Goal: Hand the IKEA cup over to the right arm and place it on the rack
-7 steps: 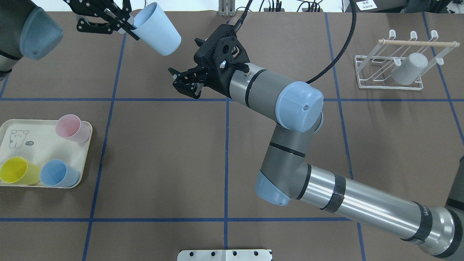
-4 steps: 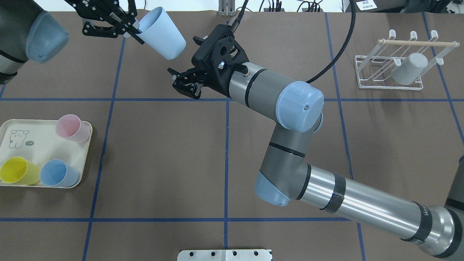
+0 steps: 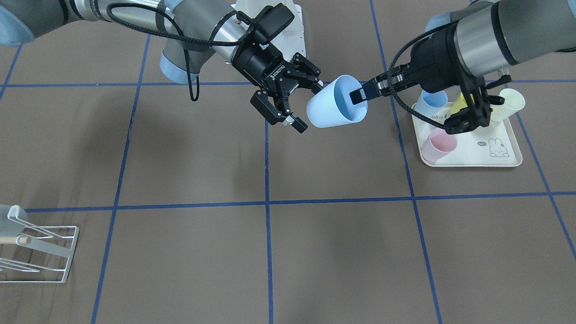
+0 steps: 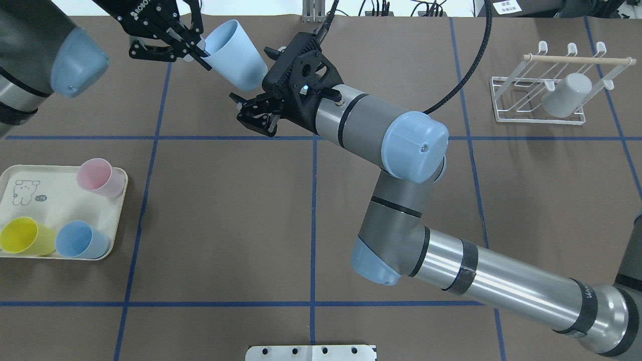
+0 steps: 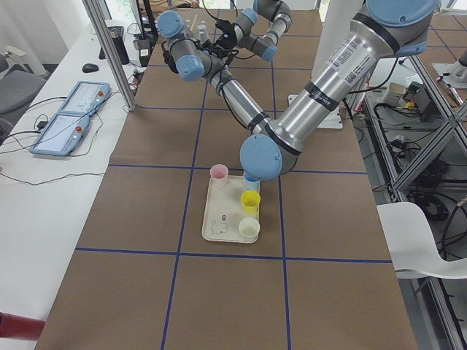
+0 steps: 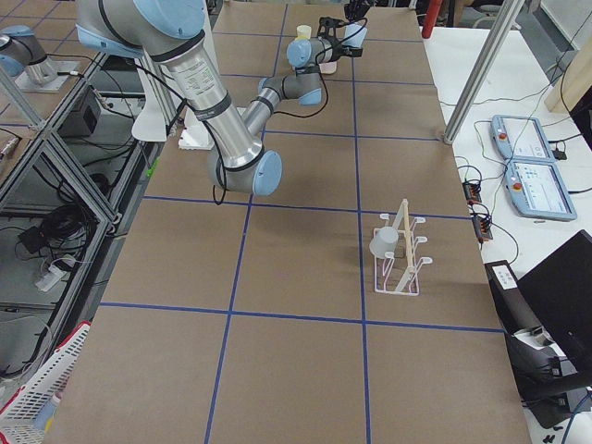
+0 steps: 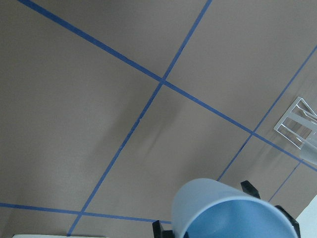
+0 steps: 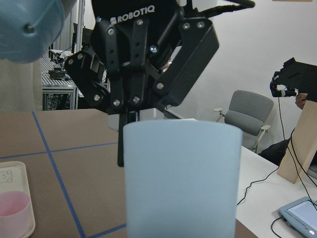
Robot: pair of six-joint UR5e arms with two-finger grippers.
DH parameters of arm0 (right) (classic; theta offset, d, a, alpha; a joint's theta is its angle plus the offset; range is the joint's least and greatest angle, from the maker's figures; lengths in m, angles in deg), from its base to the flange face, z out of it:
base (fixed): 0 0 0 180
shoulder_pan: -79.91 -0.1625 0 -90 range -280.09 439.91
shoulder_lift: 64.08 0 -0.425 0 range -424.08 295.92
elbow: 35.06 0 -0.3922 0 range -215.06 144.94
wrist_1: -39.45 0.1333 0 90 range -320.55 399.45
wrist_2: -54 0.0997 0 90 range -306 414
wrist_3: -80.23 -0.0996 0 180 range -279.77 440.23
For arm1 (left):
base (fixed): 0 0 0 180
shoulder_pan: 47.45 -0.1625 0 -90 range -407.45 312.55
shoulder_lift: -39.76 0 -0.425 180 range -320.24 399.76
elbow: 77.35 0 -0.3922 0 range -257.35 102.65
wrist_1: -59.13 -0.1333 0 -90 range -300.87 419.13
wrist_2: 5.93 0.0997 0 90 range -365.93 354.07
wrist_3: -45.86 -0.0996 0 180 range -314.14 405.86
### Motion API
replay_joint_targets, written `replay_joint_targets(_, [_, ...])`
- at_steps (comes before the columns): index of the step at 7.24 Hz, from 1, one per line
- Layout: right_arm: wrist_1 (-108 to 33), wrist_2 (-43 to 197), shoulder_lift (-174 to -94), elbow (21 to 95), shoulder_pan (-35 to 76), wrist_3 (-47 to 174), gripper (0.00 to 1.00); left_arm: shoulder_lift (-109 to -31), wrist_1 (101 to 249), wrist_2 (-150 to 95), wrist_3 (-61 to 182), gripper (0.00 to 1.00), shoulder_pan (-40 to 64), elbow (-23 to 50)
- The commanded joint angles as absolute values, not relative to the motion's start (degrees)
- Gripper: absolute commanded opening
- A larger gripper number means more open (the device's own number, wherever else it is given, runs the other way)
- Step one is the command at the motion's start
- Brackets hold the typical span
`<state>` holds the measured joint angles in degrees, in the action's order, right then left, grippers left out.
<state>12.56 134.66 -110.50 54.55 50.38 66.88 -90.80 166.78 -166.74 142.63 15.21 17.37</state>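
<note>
A pale blue IKEA cup (image 4: 234, 54) hangs tilted in the air over the far middle-left of the table. My left gripper (image 4: 203, 57) is shut on its rim, with one slim finger (image 3: 358, 95) inside the cup (image 3: 335, 108). My right gripper (image 3: 306, 104) is open, and the cup's closed end sits just at its fingertips without being gripped. In the right wrist view the cup (image 8: 182, 178) fills the centre, with the left gripper behind it. The white wire rack (image 4: 539, 108) with its wooden rod (image 4: 577, 58) stands at the far right.
A grey-white cup (image 4: 567, 95) hangs on the rack. A cream tray (image 4: 50, 210) at the left holds a pink cup (image 4: 100, 177), a yellow cup (image 4: 25, 235) and a blue cup (image 4: 80, 239). A white plate (image 4: 311, 352) sits at the near edge.
My left arm has carried the pale blue cup rightward and nearer to the right gripper. The right gripper has shifted slightly toward the cup and stays open.
</note>
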Motion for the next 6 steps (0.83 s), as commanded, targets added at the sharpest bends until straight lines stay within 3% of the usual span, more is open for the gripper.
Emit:
replay_joint_targets(1, [12.47, 133.90, -110.48, 54.68, 50.38, 67.48, 0.89, -90.85, 166.79, -166.59, 142.63, 0.00, 14.78, 17.39])
replay_joint_targets(3, [12.47, 133.54, -110.48, 54.77, 50.38, 67.66, 0.83, -91.20, 166.79, -166.59, 142.63, 0.00, 14.69, 17.39])
replay_joint_targets(6, [12.12, 133.54, -110.66, 54.77, 50.38, 67.66, 0.82, -91.46, 166.79, -166.59, 142.71, 0.00, 14.34, 17.48])
